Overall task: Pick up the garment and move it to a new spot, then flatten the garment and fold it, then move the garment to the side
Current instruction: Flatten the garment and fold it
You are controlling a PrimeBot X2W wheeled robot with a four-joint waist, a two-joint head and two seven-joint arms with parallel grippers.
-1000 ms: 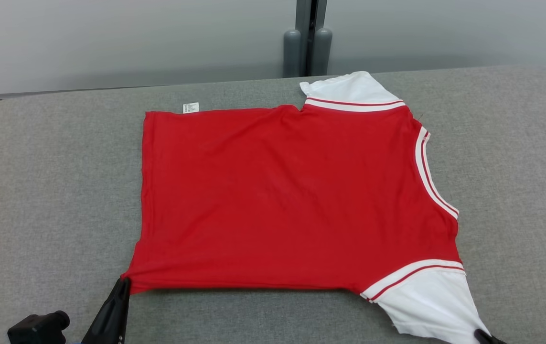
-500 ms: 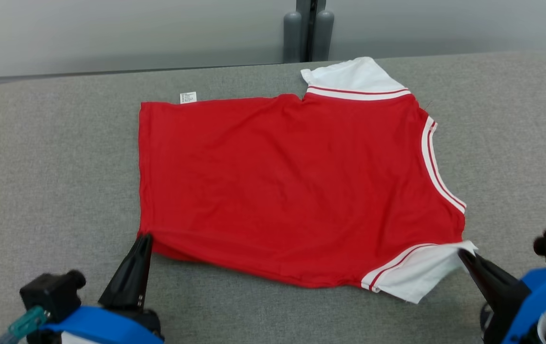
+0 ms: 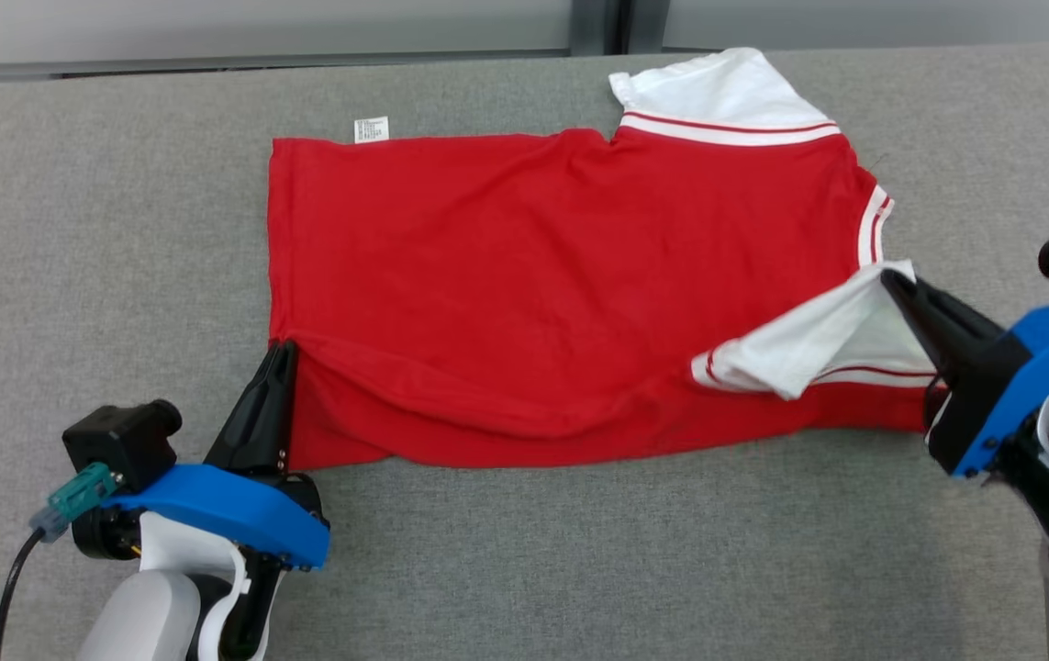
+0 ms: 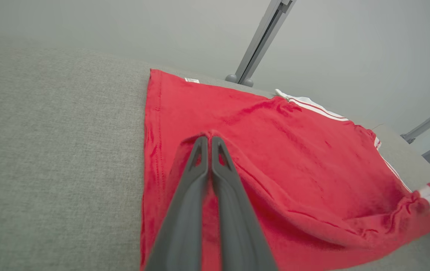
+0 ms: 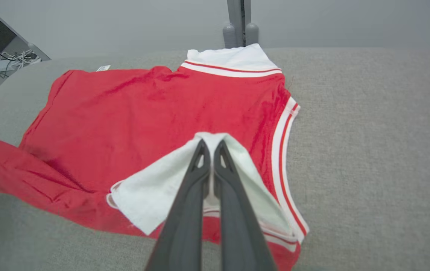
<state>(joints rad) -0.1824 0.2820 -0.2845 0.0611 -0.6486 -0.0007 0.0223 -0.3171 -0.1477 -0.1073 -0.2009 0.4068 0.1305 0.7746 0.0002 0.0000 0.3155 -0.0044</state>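
The red shirt point(image 3: 524, 275) lies spread on the grey table point(image 3: 102, 229), with its near edge lifted and rolled in over its own body. The left gripper point(image 3: 283, 351) is clamped on the shirt's near hem corner. The right gripper point(image 3: 889, 278) is clamped on the tip of the near white sleeve point(image 3: 809, 344), which hangs doubled over the red cloth.

Both holds are thin pinches at the very edge, so a pull away from the shirt's middle could probably slip either one free. The sleeve end sits further across the shirt than the hem corner, so the fold may land slanted. The slack red cloth between the two grips bunches and could set in creases.

At the shirt's far hem corner a small white label point(image 3: 371, 128) sticks out. The far sleeve point(image 3: 717, 87) lies flat. A grey post point(image 5: 241, 22) stands beyond the shirt's far edge, and cables point(image 5: 0, 56) lie off past its hem side. None of these appears to block the fold.
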